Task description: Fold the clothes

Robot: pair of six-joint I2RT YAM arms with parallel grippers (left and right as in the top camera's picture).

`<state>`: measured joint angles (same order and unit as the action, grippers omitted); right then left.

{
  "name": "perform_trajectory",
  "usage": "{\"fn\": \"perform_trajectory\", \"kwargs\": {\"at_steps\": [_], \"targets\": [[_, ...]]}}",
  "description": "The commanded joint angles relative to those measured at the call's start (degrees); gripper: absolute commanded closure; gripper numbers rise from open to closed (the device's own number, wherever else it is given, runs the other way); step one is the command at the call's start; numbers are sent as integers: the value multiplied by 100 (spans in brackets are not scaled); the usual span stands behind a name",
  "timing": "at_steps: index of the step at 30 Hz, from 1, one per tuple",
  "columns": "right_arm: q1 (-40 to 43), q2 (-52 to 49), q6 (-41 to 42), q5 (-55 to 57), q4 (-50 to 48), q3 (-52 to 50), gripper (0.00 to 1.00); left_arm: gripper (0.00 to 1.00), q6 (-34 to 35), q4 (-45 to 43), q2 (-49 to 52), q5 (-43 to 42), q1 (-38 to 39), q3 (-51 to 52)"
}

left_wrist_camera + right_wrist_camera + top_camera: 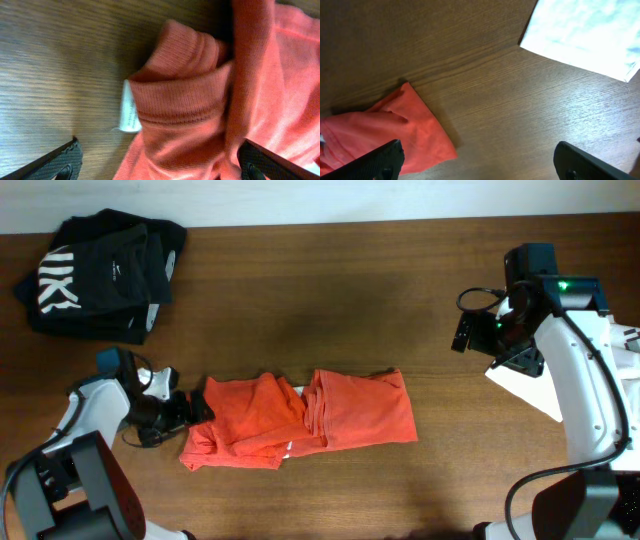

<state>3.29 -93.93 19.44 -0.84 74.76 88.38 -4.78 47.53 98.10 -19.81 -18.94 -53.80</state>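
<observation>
An orange garment [300, 420] lies crumpled and partly folded on the wooden table, front centre. My left gripper [196, 407] is at its left edge, open, with its fingers either side of a ribbed cuff or hem [180, 95] that has a white label [129, 107] under it. My right gripper [470, 330] is open and empty, well above the table to the right of the garment. The right wrist view shows the garment's right corner [400, 130] below it.
A folded black garment with white lettering [100, 272] lies at the back left. A white cloth or sheet [530, 388] lies at the right edge, also in the right wrist view [580, 35].
</observation>
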Motion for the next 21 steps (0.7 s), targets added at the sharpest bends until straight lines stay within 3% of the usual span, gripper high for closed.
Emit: {"fn": "perform_trajectory", "kwargs": {"at_steps": [1, 3, 6, 8, 10, 11, 15, 21], "targets": [[13, -9, 7, 114, 2, 39, 1, 2, -459, -37, -61, -903, 7, 330], [13, -9, 7, 114, 2, 39, 1, 3, -461, -24, -61, -1099, 9, 396], [11, -9, 7, 114, 2, 39, 1, 28, -459, 22, -61, -1084, 7, 396], [11, -9, 7, 114, 2, 39, 1, 54, -457, 48, -63, -1084, 7, 393], [11, -9, 7, 114, 2, 39, 1, 91, -455, 74, -63, -1084, 7, 393], [11, -9, 7, 114, 2, 39, 1, 99, -450, 92, -63, -1054, 7, 367], [11, -9, 7, 114, 2, 39, 1, 100, 811, 1003, -177, 334, 7, -487], [11, -9, 7, 114, 2, 39, 1, 99, 846, 2597, -1054, 376, 435, -2243]]}}
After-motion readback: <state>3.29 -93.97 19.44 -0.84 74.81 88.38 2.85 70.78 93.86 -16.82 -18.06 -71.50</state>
